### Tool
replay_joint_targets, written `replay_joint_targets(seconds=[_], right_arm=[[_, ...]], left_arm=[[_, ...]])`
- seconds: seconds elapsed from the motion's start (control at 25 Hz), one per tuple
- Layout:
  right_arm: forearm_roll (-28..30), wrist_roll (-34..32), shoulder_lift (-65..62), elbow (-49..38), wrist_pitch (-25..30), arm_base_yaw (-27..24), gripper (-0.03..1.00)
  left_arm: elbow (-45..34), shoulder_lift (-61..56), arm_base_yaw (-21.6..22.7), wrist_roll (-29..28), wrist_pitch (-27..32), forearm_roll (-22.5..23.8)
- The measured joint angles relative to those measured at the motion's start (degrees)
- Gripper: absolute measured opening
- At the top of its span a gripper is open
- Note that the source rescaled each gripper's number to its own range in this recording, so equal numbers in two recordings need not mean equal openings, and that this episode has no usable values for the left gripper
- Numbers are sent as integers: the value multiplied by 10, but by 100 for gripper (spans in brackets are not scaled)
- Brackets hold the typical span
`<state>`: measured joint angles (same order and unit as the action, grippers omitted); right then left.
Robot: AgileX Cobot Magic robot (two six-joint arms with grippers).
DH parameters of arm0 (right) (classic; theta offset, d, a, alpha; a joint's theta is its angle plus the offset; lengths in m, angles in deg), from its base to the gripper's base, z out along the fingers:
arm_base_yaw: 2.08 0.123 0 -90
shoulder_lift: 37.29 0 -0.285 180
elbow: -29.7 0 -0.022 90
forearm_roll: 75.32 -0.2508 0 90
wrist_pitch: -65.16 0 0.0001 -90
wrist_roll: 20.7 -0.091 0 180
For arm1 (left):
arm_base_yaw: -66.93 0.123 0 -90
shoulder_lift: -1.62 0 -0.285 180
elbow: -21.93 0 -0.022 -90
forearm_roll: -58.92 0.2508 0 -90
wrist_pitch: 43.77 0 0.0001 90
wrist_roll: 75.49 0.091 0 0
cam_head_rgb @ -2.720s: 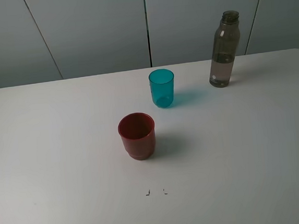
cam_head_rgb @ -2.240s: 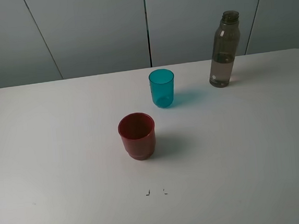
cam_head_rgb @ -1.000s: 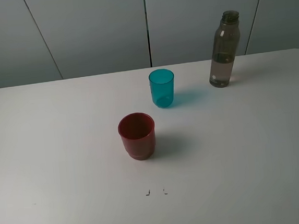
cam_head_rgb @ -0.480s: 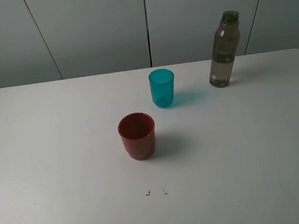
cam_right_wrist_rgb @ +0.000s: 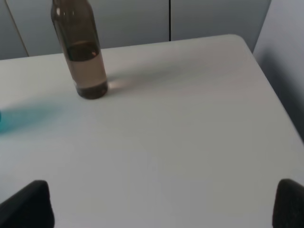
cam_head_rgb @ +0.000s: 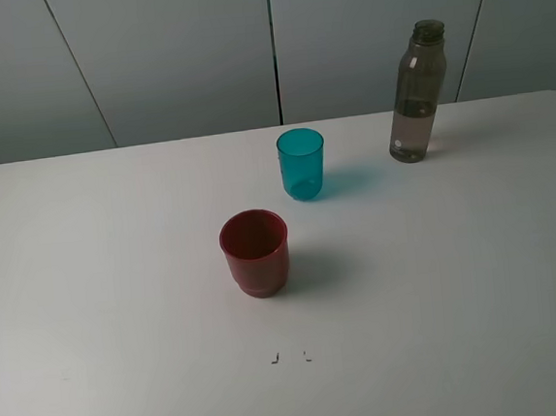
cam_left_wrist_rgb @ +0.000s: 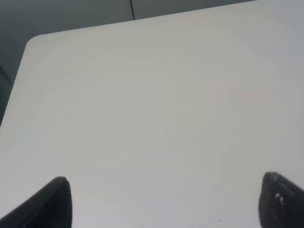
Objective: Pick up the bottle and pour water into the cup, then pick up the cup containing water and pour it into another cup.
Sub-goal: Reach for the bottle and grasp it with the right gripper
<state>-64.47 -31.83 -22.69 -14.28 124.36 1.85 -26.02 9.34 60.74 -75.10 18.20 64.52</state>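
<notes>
Tabletop [cam_head_rgb: 460, 280] is white and carries three upright items, each standing free. You find the bottle [cam_head_rgb: 417, 94], smoky grey-brown, at the far right near the back edge, threaded neck up, with liquid in its lower part. The teal cup [cam_head_rgb: 301, 164] stands to the left of the bottle and a little nearer the high camera, well apart from it. The red cup [cam_head_rgb: 255, 253], wide with a stepped base, sits nearer the front again and slightly left of the teal cup, near it but not touching. Two small dark marks [cam_head_rgb: 275, 358] lie on the surface in front of the red cup. Your left end effector [cam_left_wrist_rgb: 168, 206] hangs over bare tabletop near a rounded corner, its fingertips [cam_left_wrist_rgb: 57, 204] spread wide with nothing between them. Your right end effector [cam_right_wrist_rgb: 159, 206] is likewise spread wide and holds nothing, and its wrist view looks toward the bottle, which stands well ahead of the fingertips [cam_right_wrist_rgb: 28, 204].
</notes>
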Motion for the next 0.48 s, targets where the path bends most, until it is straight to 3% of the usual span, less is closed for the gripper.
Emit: replay_joint_targets(seconds=[0.16,0.28,0.48], right_arm=[[-1,33,88,29,-71,0,100],[-37,78,159,27,-143,0,100],[-108,150,290,-11,-312,0,100]], left_arm=[[0,0,0,0,0,0],[0,0,0,0,0,0],[0,0,0,0,0,0]])
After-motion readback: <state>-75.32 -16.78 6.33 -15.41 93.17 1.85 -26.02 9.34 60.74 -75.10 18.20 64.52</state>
